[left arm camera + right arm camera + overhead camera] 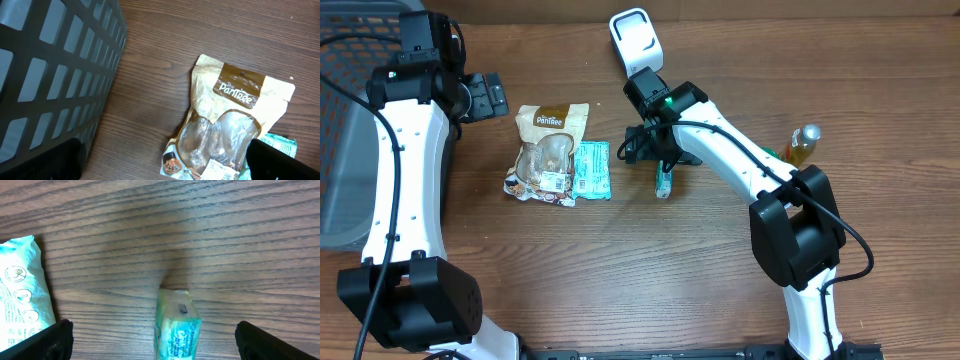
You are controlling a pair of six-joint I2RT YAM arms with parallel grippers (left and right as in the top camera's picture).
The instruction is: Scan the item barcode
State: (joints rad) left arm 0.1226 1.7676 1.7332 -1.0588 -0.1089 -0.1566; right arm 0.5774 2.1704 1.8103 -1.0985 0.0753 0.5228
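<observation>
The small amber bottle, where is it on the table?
In the overhead view the amber bottle sits on the robot's right, close beside the right arm, away from the snack pouch.

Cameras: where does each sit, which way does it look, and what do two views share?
Overhead: above table, looking down; left arm, right arm, pouch, small box.
Left wrist: on its arm, faces down at basket and pouch; own fingers at bottom corners.
Right wrist: likewise, faces down at small box; own fingers at corners.
Shared: pouch, in overhead and left wrist.
</observation>
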